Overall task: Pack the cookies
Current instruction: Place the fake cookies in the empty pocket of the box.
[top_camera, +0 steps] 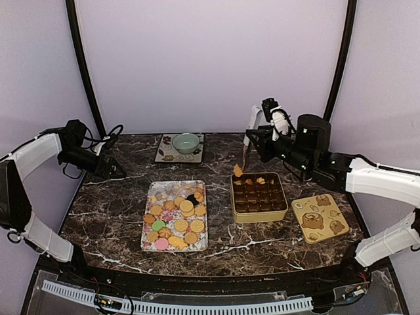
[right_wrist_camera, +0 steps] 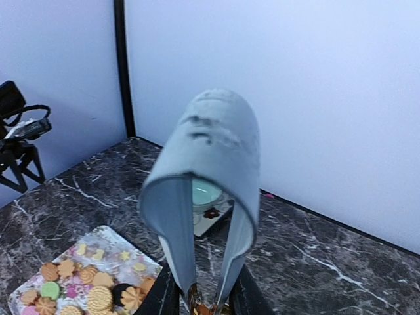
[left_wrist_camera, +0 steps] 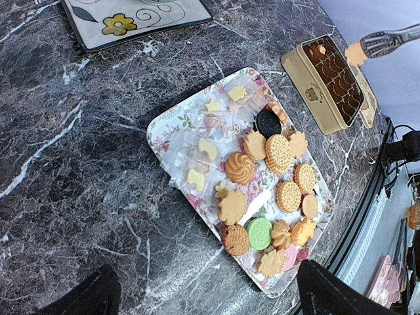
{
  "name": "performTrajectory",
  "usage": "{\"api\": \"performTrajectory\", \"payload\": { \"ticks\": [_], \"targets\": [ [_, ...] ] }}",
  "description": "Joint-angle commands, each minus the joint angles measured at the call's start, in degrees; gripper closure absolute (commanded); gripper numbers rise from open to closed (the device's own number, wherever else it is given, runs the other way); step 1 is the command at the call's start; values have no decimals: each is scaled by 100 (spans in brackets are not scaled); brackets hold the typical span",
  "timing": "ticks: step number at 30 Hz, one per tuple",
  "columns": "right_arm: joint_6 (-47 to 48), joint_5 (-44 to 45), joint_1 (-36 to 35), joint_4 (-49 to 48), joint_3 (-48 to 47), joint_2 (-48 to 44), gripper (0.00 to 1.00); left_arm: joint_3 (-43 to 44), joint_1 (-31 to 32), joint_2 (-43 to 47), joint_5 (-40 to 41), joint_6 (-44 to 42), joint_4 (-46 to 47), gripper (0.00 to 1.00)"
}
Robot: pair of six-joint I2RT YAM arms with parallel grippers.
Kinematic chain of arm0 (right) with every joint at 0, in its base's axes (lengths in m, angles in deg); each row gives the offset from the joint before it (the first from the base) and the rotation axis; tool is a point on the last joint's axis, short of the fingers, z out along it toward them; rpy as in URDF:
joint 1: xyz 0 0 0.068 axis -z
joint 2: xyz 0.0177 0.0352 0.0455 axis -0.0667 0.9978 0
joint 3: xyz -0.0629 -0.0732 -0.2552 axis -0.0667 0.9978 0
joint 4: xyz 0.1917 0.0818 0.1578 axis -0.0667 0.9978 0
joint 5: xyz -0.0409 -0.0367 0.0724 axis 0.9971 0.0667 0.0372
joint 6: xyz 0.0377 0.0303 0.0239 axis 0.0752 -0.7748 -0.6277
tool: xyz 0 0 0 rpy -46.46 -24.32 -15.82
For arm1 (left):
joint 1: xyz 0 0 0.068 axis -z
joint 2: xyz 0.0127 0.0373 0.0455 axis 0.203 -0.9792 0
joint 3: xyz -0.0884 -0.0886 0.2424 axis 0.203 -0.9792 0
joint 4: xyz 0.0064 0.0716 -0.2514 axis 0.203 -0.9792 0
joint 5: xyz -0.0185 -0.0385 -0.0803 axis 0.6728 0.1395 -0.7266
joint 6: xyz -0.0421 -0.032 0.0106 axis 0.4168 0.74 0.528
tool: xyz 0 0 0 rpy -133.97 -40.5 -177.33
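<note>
The cookies (top_camera: 174, 216) lie on a floral tray (top_camera: 149, 197) at the table's middle: golden round and flower-shaped ones, some pink, green and dark brown. They also show in the left wrist view (left_wrist_camera: 262, 190). My right gripper (top_camera: 259, 136) is shut on pale tongs (top_camera: 248, 144), which pinch one golden cookie (top_camera: 237, 170) just above the back left corner of the gold tin (top_camera: 259, 197). In the right wrist view the tongs (right_wrist_camera: 210, 164) hide most of the jaws (right_wrist_camera: 205, 298). My left gripper (top_camera: 115, 170) is open and empty at the far left, its fingers (left_wrist_camera: 92, 295) wide apart.
The tin's lid (top_camera: 320, 218) with bear figures lies right of the tin. A square patterned plate (top_camera: 167, 154) with a green bowl (top_camera: 186, 142) stands at the back. The tin (left_wrist_camera: 328, 79) holds brown dividers and a few cookies.
</note>
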Motion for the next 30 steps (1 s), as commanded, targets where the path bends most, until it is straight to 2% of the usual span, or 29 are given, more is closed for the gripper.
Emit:
{"api": "performTrajectory", "payload": {
  "ticks": [1, 9, 30],
  "targets": [
    [330, 512, 570, 130, 389, -609, 100, 39, -43, 8, -82, -52, -93, 4],
    [631, 951, 1265, 326, 741, -848, 100, 43, -39, 8, -82, -26, -82, 4],
    [555, 540, 1558, 14, 701, -225, 100, 16, -38, 4, -82, -43, -65, 4]
  ]
}}
